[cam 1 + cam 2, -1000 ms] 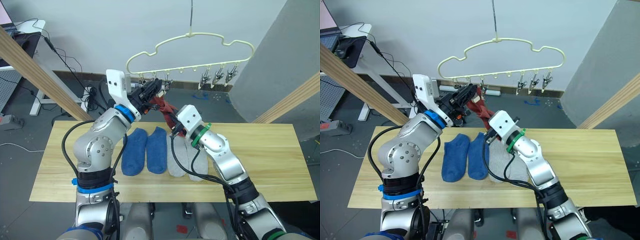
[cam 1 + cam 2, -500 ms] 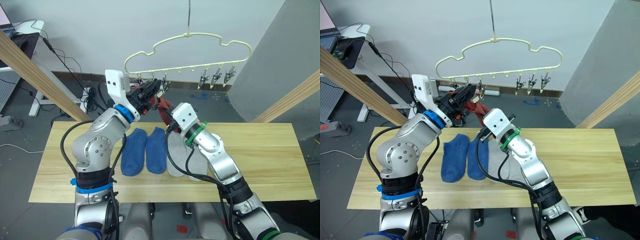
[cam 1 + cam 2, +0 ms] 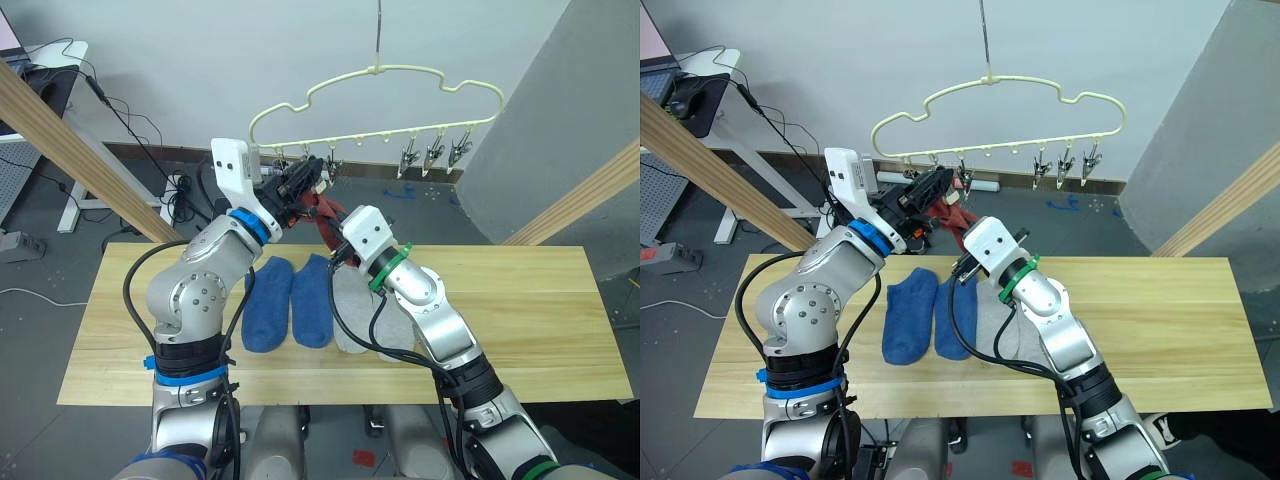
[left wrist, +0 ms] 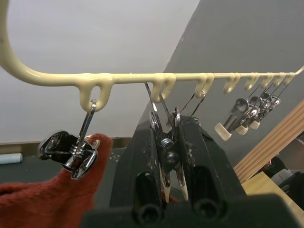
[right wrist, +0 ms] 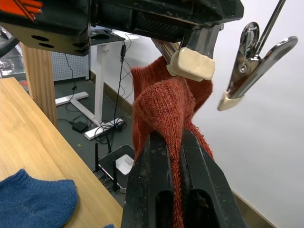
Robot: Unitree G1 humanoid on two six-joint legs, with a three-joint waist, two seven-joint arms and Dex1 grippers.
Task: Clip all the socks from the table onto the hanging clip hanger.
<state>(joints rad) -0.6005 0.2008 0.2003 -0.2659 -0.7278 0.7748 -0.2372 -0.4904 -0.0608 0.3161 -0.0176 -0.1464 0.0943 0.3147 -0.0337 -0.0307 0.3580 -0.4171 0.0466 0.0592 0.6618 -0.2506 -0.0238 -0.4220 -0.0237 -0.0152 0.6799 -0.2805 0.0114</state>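
Hanger (image 3: 400, 75) wavy pale wire, frame top centre | left gripper (image 4: 168, 183) squeezing metal clip (image 4: 164, 142) | right gripper (image 5: 173, 156) clamped on ribbed red sock (image 5: 166, 102) below it | blue socks (image 3: 290, 300) flat on plank table (image 3: 540, 300)

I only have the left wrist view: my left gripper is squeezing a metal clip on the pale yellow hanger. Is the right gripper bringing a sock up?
Observer: Yes. The right gripper is shut on a brick red knit sock, held up beside the small metal clip that the left gripper pinches.
Operator: Is the sock inside that clip?
Observer: I cannot tell. One cream clip pad lies against the sock's top edge.
Operator: What is left on the table?
Observer: Two blue socks and two light grey socks lie side by side on the light wooden table.
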